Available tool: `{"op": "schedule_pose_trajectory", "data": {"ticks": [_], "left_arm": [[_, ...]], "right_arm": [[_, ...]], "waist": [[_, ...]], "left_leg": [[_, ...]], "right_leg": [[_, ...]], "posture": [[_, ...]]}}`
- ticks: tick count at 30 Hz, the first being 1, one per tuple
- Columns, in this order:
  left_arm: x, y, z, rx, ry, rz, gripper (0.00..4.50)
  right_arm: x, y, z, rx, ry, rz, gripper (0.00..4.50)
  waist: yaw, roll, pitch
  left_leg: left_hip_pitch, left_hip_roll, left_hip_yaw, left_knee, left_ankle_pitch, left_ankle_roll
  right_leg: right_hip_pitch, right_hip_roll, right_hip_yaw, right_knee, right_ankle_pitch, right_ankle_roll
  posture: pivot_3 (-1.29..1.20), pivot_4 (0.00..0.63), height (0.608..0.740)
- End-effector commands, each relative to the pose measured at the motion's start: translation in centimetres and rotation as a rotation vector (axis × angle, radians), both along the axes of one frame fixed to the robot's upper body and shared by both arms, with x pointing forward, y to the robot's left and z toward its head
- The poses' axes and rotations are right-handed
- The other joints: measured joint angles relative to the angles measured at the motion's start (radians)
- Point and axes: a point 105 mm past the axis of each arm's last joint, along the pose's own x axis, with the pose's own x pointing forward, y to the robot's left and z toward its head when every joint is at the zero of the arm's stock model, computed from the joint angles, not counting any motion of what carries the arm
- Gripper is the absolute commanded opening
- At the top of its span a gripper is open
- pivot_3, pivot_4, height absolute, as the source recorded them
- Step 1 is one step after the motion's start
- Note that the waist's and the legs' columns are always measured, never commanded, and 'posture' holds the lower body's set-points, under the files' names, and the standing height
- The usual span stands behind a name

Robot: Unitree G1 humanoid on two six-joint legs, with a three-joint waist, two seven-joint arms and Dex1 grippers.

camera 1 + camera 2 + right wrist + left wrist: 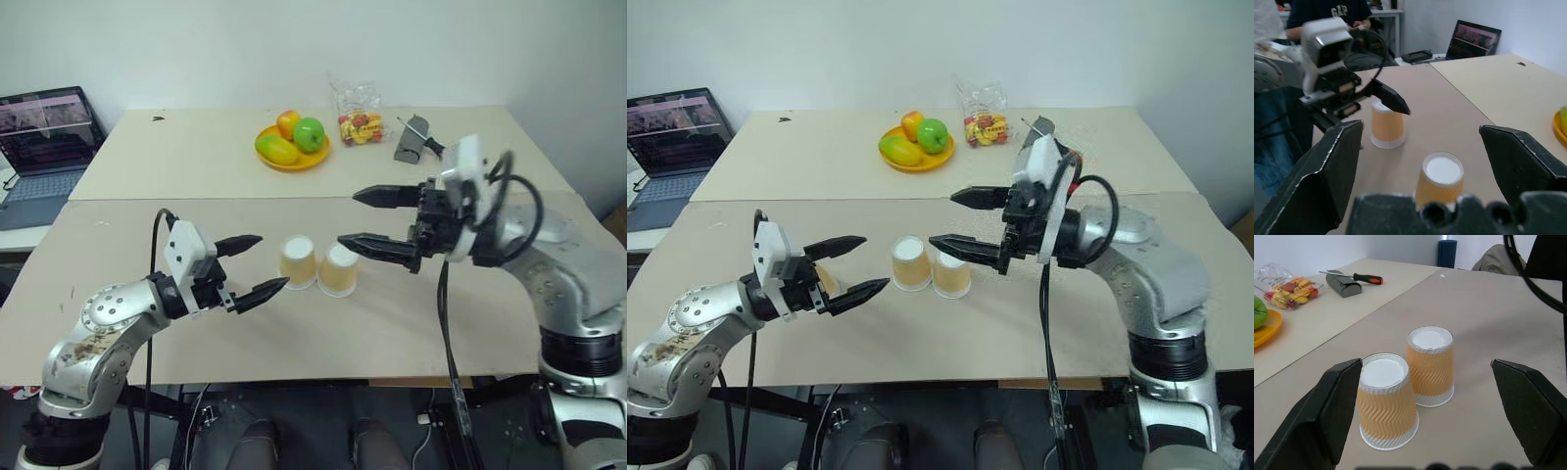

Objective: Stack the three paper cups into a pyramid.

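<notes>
The left gripper [272, 260] stands wide open and empty. Just past its jaws, two paper cups [298, 261] sit upside down, side by side: the base row looks set. The right gripper [348, 217], also spread and holding nothing, hovers just beyond and above them. A tan shape [827, 280] behind the left fingers may be the third cup. Next comes fetching it and setting it across both bases. The cups bear a wavy pattern. A far person's [1327, 12] dark top seems to read "GAP".
</notes>
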Motion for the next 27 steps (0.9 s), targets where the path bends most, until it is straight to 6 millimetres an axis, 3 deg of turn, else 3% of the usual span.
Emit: {"op": "schedule_pose_trajectory", "data": {"ticks": [1, 5, 10, 13, 16, 19, 27], "left_arm": [[-0.1, 1.1, 2.6, -0.109, -0.161, 0.246, 4.5], [-1.2, 1.5, 2.9, -0.176, -0.223, 0.481, 4.5], [-3.5, 3.2, 0.5, -0.154, -0.183, 0.735, 4.5], [-4.3, 5.2, -1.4, -0.105, -0.148, 0.867, 4.5], [-5.0, 6.1, -3.4, -0.094, -0.097, 0.908, 4.5], [-5.1, 6.4, -4.1, -0.098, -0.094, 0.912, 4.5], [-3.3, 7.0, -5.7, -0.082, -0.094, 0.859, 4.5]], "right_arm": [[-1.3, -0.4, 1.5, -0.057, -0.083, 0.024, 4.46], [-0.4, -0.9, 0.7, -0.1, -0.071, 0.001, 4.46], [1.1, -1.4, -0.5, -0.106, -0.039, -0.016, 4.46], [1.5, -1.8, -0.8, -0.089, -0.013, -0.005, 4.46], [2.2, -2.6, -1.8, -0.106, 0.01, -0.025, 4.46], [2.7, -3.1, -2.4, -0.134, 0.0, -0.047, 4.46], [2.5, -3.1, -2.1, -0.124, -0.009, -0.043, 4.46]], "waist": [[0.003, -0.002, 0.0], [0.004, -0.005, 0.0], [0.004, -0.006, 0.0], [0.007, -0.005, 0.0], [0.01, -0.006, 0.0], [0.018, -0.006, 0.0], [0.028, -0.006, 0.0]], "left_leg": [[0.0, 0.0, 0.0, 0.0, 0.0, 0.0], [-0.002, 0.0, -0.001, 0.0, 0.0, 0.0], [-0.001, 0.0, 0.001, 0.0, 0.0, 0.0], [0.0, 0.0, 0.001, 0.0, 0.0, 0.0], [0.0, 0.0, 0.001, 0.0, 0.0, 0.0], [-0.001, 0.0, 0.002, 0.0, 0.0, 0.0], [-0.002, 0.0, 0.002, 0.0, 0.0, 0.0]], "right_leg": [[0.0, 0.0, -0.001, -0.001, 0.0, 0.0], [0.0, 0.0, -0.001, -0.002, 0.0, 0.0], [0.0, 0.0, 0.001, -0.003, 0.002, 0.001], [0.0, 0.0, 0.001, -0.003, 0.002, 0.0], [0.001, 0.0, 0.001, -0.005, 0.003, 0.0], [0.001, 0.0, 0.001, -0.007, 0.003, 0.0], [0.001, 0.0, 0.001, -0.008, 0.004, 0.0]], "posture": [[0.0, 0.15, 0.74], [0.0, 0.15, 0.74], [0.0, 0.15, 0.74], [0.0, 0.15, 0.74], [0.0, 0.15, 0.74], [0.0, 0.15, 0.74], [0.0, 0.15, 0.74]]}}
